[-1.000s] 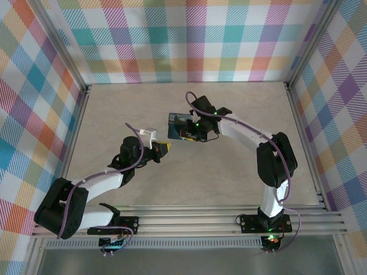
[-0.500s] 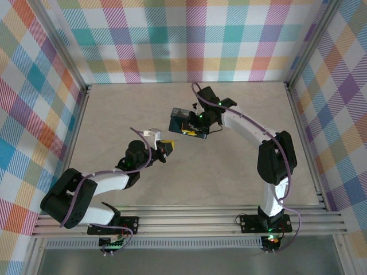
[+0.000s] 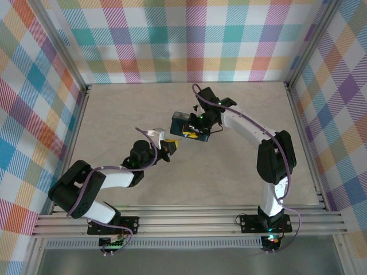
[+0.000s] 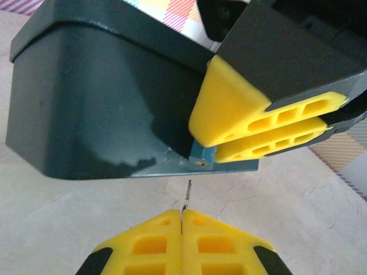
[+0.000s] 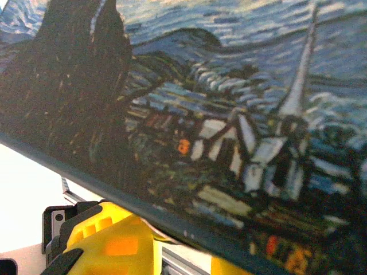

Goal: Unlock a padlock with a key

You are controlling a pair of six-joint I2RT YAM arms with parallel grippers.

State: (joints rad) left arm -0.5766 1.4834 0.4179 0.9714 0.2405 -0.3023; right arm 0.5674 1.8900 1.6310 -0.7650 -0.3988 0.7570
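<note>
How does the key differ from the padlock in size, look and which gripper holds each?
The key is a thin grey sliver; the padlock is a small blue block with a keyhole. The left gripper pinches the key; the right gripper clamps the padlock. Both are gripped and do not yet touch.

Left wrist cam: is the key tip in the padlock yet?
No. The key, pinched in the shut left gripper, ends short of the padlock's lower edge, with bare table showing between them.
</note>
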